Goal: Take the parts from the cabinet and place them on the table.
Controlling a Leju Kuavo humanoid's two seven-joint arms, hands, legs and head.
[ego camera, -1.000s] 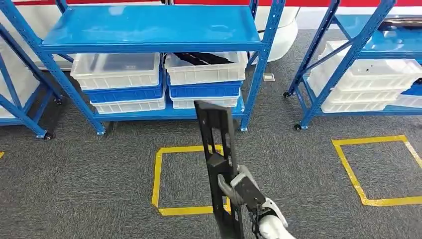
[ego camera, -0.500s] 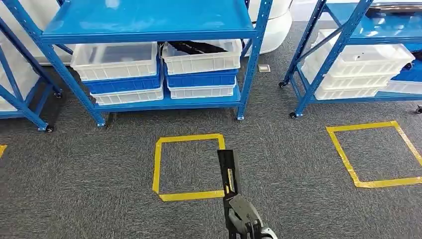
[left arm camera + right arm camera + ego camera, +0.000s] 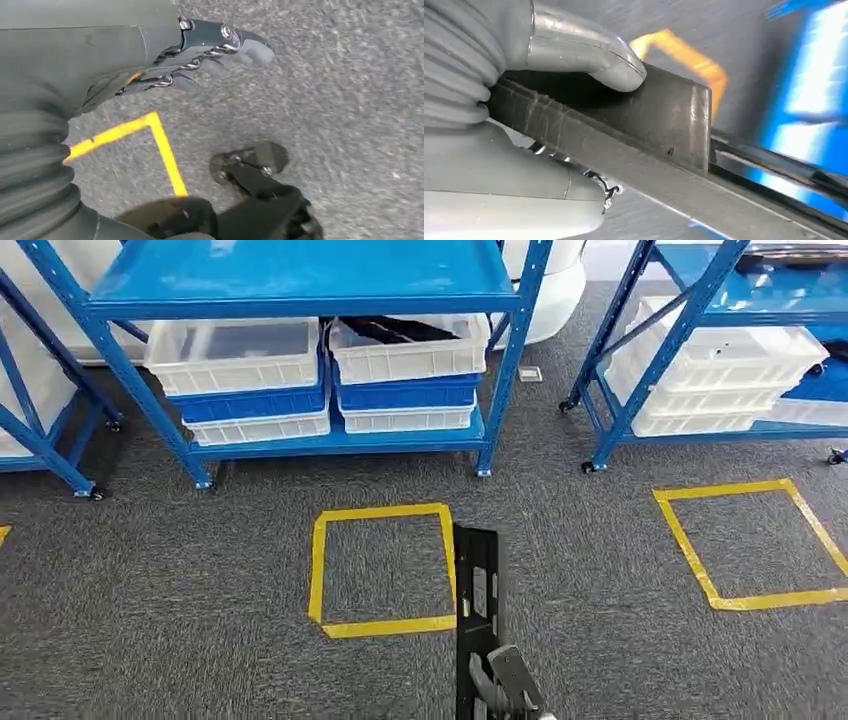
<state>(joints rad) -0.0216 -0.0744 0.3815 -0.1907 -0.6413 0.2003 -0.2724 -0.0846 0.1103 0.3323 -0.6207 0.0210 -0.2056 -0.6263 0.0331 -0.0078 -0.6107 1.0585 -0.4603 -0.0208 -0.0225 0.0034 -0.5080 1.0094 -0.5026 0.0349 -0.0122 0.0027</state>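
The right hand [image 3: 505,685] is reaching in at the near edge of the head view, its fingers [image 3: 518,672] clamping a long black part [image 3: 476,590] that is pointing away from the robot over the grey carpet floor [image 3: 200,640]. In the right wrist view the thick grey thumb [image 3: 589,55] is pressing on the flat face of the part while the rest of the hand is wrapping it from the other side. The far end of the part is lying over the right side of a yellow tape square [image 3: 320,570] marked on the floor. The left hand [image 3: 200,50] is hanging over the carpet with nothing in it, its dark fingers [image 3: 220,42] stretching out and lying slightly apart, above a corner of yellow tape. A second yellow tape square [image 3: 690,550] is sitting well apart to the right. Beyond the squares, a blue cabinet [image 3: 300,285] is standing on castors, its lower shelf carrying stacked white and blue bins [image 3: 235,385]; the top white bin [image 3: 410,360] on the right stack is holding more black parts [image 3: 400,330]. Another blue rack [image 3: 640,360] with white bins is standing at the far right.
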